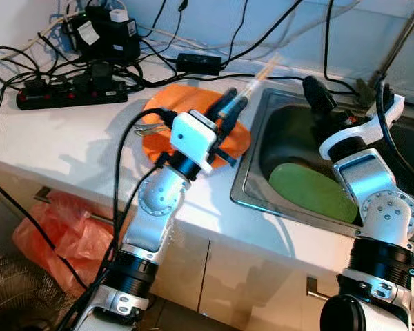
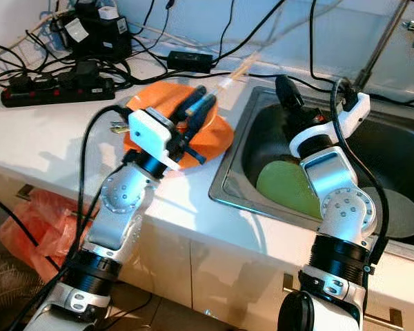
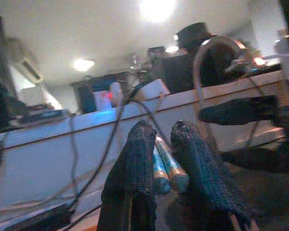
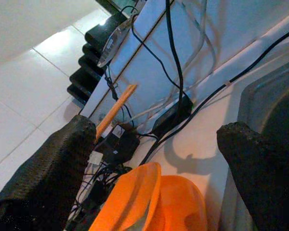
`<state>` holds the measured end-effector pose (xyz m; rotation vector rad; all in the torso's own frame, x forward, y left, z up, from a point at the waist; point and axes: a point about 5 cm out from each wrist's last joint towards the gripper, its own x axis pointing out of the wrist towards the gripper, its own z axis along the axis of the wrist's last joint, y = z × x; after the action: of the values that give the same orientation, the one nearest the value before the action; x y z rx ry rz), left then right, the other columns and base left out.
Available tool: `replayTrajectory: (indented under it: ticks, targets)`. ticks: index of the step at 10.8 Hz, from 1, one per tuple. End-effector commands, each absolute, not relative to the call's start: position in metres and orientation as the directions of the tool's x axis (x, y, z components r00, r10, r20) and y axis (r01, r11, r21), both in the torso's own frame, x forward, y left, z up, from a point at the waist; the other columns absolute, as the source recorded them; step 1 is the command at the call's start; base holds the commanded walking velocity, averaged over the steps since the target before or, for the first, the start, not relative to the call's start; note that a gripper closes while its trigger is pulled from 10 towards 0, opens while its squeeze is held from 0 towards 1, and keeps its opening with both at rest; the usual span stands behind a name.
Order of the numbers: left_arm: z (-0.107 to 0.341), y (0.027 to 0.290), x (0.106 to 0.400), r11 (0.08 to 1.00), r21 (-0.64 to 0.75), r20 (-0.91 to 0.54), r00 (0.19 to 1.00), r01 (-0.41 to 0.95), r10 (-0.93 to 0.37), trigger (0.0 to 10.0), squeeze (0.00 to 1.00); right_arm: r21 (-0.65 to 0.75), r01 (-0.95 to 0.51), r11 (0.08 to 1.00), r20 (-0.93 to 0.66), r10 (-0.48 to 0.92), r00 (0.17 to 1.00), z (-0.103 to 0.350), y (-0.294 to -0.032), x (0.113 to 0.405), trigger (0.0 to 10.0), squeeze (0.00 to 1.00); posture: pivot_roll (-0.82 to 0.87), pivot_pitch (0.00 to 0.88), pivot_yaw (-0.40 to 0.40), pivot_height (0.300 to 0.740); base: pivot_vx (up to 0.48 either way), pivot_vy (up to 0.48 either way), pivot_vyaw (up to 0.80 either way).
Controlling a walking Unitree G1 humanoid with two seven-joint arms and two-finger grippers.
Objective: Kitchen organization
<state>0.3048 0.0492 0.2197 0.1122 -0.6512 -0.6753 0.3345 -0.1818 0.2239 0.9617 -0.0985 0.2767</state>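
My left gripper (image 1: 236, 102) is raised over the orange plate (image 1: 159, 105), which lies on the bench hard against the sink's left rim. Its fingers (image 3: 135, 163) are pinched on a pair of chopsticks (image 3: 164, 166), whose pale far ends (image 1: 265, 71) jut out toward the sink's back left corner. A fork or similar piece of cutlery (image 1: 146, 129) lies at the plate's left edge, though I can't make it out well.

My right gripper (image 1: 316, 93) hangs over the sink (image 1: 252, 148) near its back edge, fingers (image 4: 253, 159) spread wide with nothing between them. A green plate (image 1: 310, 189) lies at the bottom of the basin, toward the front.

I judge the tidying to be early on: the chopsticks are lifted but not yet put anywhere, the orange plate and the cutlery are on the bench, and the green plate is in the sink. At the bench's back left corner a power strip (image 1: 69, 93) sits among tangled cables (image 1: 27, 58).
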Motion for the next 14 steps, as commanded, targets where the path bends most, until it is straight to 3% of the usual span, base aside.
replayTrajectory:
  ticks: [1, 6, 8, 14]
  targets:
    - [0.215, 0.04, 0.301, 0.744, 0.303, 0.5, 0.565, 0.595, -0.656, 0.0, 0.0, 0.802, -0.295, 0.519, 0.207, 0.22, 0.953, 0.225, -0.176, 0.334, 10.0, 0.0, 0.04, 0.034, -0.025, 0.74, 0.0, 0.0, 0.0]
    - [0.211, 0.03, 0.296, 0.68, 0.302, 0.476, 0.512, 0.669, -0.715, 0.0, 0.0, 0.808, -0.373, 0.456, 0.242, 0.319, 0.916, 0.231, -0.157, 0.335, 10.0, 0.0, 0.05, 0.034, -0.027, 0.74, 0.0, 0.0, 0.0]
    - [0.211, 0.03, 0.295, 0.679, 0.294, 0.48, 0.51, 0.673, -0.714, 0.0, 0.0, 0.819, -0.38, 0.431, 0.246, 0.334, 0.91, 0.231, -0.154, 0.334, 0.0, 0.0, 0.05, 0.035, -0.028, 0.74, 0.0, 0.0, 0.0]
    - [0.209, 0.03, 0.295, 0.68, 0.281, 0.476, 0.517, 0.677, -0.712, 0.0, 0.0, 0.842, -0.326, 0.43, 0.207, 0.3, 0.931, 0.225, -0.159, 0.337, 0.0, 0.0, 0.04, 0.038, -0.029, 0.74, 0.0, 0.0, 0.0]
